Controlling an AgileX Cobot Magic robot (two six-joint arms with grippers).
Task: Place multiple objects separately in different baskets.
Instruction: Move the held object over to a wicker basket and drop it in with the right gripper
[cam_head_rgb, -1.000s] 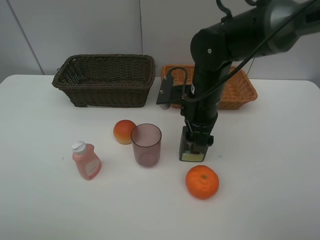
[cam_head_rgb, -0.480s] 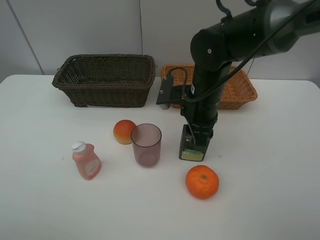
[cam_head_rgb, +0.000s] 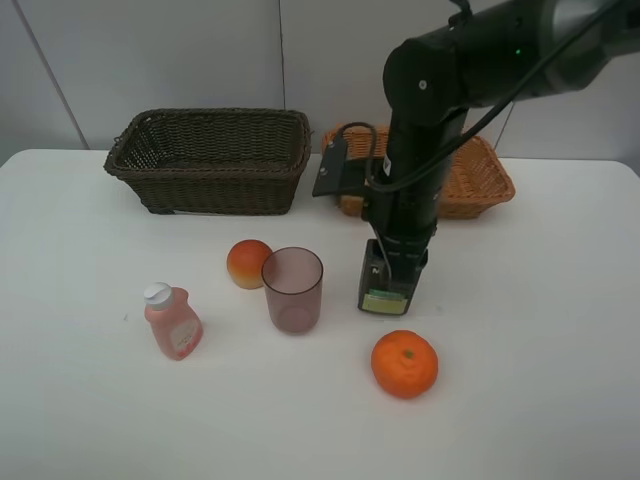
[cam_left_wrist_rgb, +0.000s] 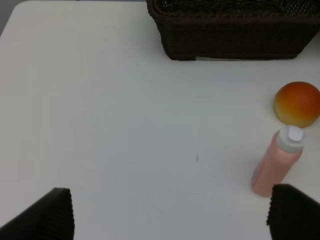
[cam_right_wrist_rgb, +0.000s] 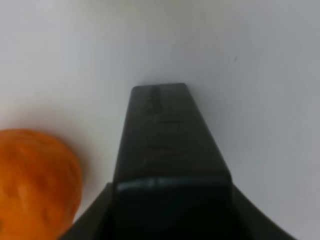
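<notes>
White worktop (cam_head_rgb: 560, 420) is carrying the peach (cam_head_rgb: 248, 263), purple cup (cam_head_rgb: 292, 292), pink bottle (cam_head_rgb: 173, 324) and orange (cam_head_rgb: 405, 364), nothing is showing inside the far dark basket (cam_head_rgb: 215, 188) or tan basket (cam_head_rgb: 482, 188), and the right gripper (cam_head_rgb: 397, 272) is squeezing shut on the dark packet (cam_head_rgb: 384, 297) in the middle.

baskets: 2, one dark brown basket (cam_head_rgb: 210, 160) far left, one orange-tan basket (cam_head_rgb: 482, 182) far right | fruit: 2, one peach (cam_head_rgb: 248, 263), one orange (cam_head_rgb: 404, 363) | bottles: 1, one pink bottle (cam_head_rgb: 172, 321) | packets: 1, one dark packet (cam_head_rgb: 385, 298) | cups: 1, purple cup (cam_head_rgb: 292, 290) | small items in all: 5
</notes>
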